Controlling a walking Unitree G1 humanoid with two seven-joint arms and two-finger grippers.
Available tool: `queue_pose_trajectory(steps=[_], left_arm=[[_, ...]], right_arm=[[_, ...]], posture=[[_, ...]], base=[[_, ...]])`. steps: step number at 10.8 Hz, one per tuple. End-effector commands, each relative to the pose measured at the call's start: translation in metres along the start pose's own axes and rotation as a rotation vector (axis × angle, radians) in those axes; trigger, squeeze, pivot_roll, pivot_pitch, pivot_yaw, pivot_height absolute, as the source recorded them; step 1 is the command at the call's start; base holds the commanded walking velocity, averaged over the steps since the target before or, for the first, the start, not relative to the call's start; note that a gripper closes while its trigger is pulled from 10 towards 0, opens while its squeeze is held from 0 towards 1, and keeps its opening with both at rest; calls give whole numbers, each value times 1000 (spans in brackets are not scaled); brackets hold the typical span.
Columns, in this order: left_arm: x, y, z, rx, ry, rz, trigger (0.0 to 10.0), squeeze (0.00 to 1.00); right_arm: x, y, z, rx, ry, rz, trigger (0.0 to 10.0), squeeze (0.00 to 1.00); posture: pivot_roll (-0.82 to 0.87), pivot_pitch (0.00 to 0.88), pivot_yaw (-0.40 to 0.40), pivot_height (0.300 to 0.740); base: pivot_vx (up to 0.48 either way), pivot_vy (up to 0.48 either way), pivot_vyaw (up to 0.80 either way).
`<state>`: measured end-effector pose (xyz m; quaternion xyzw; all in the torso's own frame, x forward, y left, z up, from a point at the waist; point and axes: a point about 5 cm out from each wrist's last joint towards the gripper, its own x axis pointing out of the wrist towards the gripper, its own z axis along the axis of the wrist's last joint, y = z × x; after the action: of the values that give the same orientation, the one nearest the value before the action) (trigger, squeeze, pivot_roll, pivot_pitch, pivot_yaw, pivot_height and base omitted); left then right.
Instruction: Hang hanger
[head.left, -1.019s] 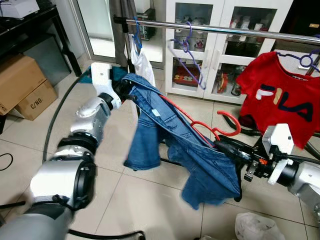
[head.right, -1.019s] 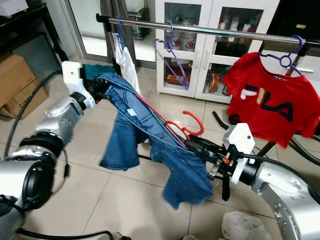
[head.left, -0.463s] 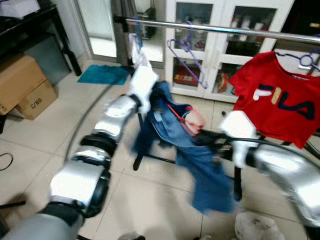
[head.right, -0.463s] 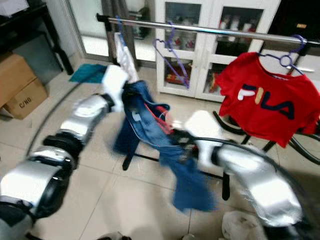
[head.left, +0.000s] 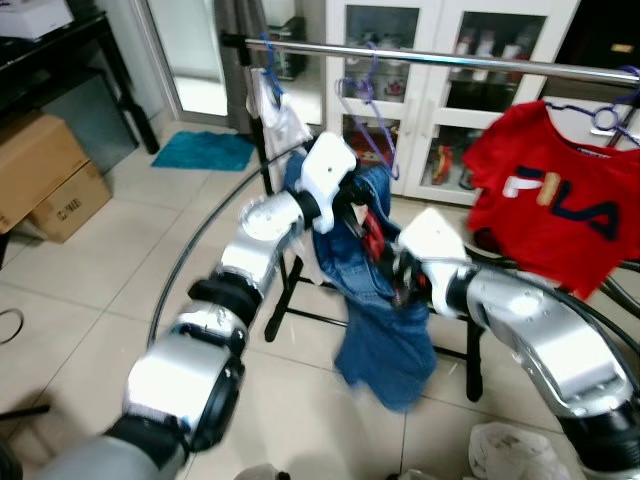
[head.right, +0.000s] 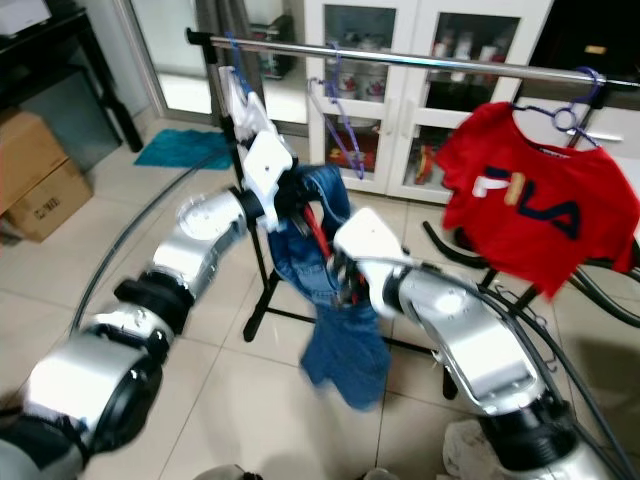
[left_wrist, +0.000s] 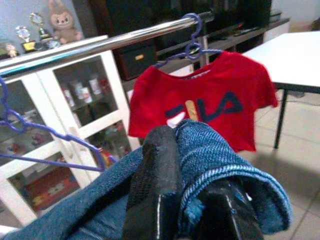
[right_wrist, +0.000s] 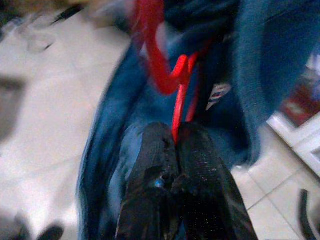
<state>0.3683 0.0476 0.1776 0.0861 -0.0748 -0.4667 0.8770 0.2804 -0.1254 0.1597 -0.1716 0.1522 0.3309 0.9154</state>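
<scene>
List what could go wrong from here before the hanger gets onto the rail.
1. The right gripper pinches only the thin red hanger; the weight of the jeans could twist it loose.
2. The left gripper grips just a fold of denim, so the jeans may slide off.
3. The rail already carries a purple hanger and a red shirt close by; the hook could snag either one.
</scene>
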Motion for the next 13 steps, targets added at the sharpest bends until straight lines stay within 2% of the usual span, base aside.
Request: queue_pose_trajectory(steps=[1,3,4,5,7,8,10,12,13], left_arm=[[-1,2,6,14,-24,-9,0,0],[-21,19,-1,38,17,52,0,0],[-34,30,-1,37,24,96,0,0],[-41,37,1,34,18,112,0,0],[-47,48,8,2,-19,151,0,0],[-49,50,7,11,-5,161,0,0],[-56,54,3,42,40,174,0,0],[-69,64,-2,51,84,212,0,0],[-71,66,-2,51,85,218,0,0]], right_arm=[[-1,-7,8,13,-55,-43,0,0],[-16,-14,20,110,-240,-62,0,0],[-27,-18,18,109,-280,-52,0,0],[-32,-18,15,107,-293,-40,0,0],[-39,-11,6,81,-282,39,0,0],[-43,-8,2,59,-259,81,0,0],[-63,-13,-11,12,-197,131,0,0],[-86,-26,-20,8,-166,116,0,0],[-87,-26,-21,16,-172,115,0,0]], posture=[[-118,0,73,740],[-115,0,72,740],[-114,0,72,740],[-116,0,73,740],[-115,0,73,740],[-115,0,75,740],[-115,0,75,740],[-119,0,80,740],[-121,0,81,740]], base=[[0,0,0],[0,0,0],[0,0,0],[0,0,0],[0,0,0],[0,0,0],[0,0,0],[0,0,0],[0,0,0]])
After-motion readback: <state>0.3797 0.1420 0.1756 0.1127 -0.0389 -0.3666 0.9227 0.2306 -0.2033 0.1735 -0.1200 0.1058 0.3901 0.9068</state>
